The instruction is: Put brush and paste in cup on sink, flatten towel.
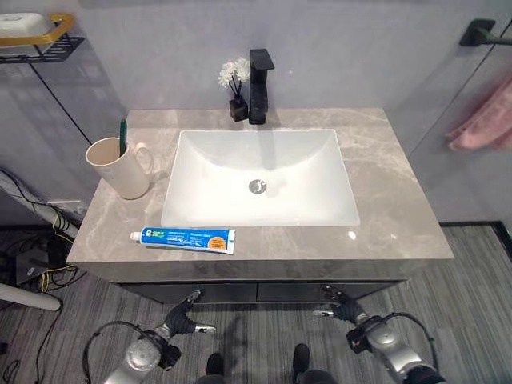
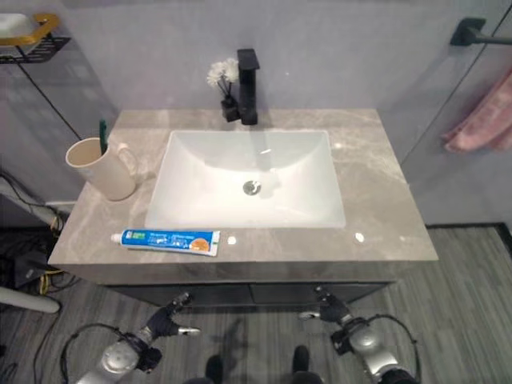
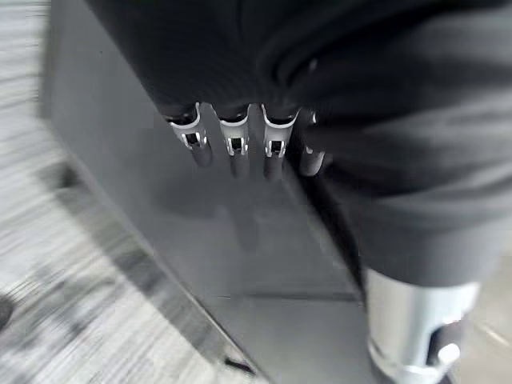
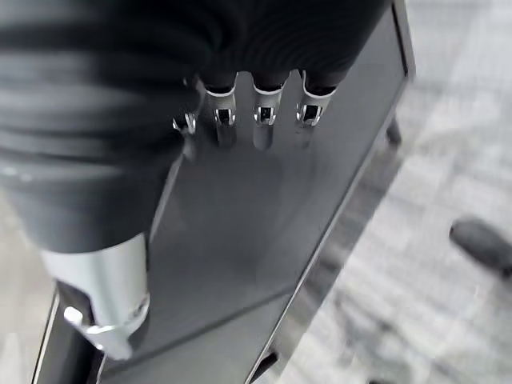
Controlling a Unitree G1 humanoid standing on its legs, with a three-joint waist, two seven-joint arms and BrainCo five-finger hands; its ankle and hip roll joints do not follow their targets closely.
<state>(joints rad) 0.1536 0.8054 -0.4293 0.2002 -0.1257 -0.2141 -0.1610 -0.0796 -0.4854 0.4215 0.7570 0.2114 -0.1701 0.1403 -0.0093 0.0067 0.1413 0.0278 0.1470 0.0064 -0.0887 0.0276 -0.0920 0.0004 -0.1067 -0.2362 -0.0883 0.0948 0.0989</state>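
Your left hand [image 1: 182, 318] and right hand [image 1: 342, 307] hang low before the dark cabinet [image 1: 264, 290], fingers relaxed, holding nothing. The brush [image 1: 123, 137] stands in the cup [image 1: 120, 169]; the toothpaste [image 1: 184, 238] lies near the counter's [image 1: 384, 176] front edge, so a clumsy reach could nudge it off. The pink towel [image 1: 488, 124] hangs bunched on the wall rail [image 1: 482, 33], far right. A white basin [image 1: 262, 180] sits in grey marble, over striped flooring [image 1: 472, 272].

Each silver-grey metal arm ends in a dark ribbed cover over wrist and hand-back, from which the left hand [image 1: 182, 318] and right hand [image 1: 346, 308] extend slim silver fingers [image 3: 234, 142] with dark tips and a separate thumb.
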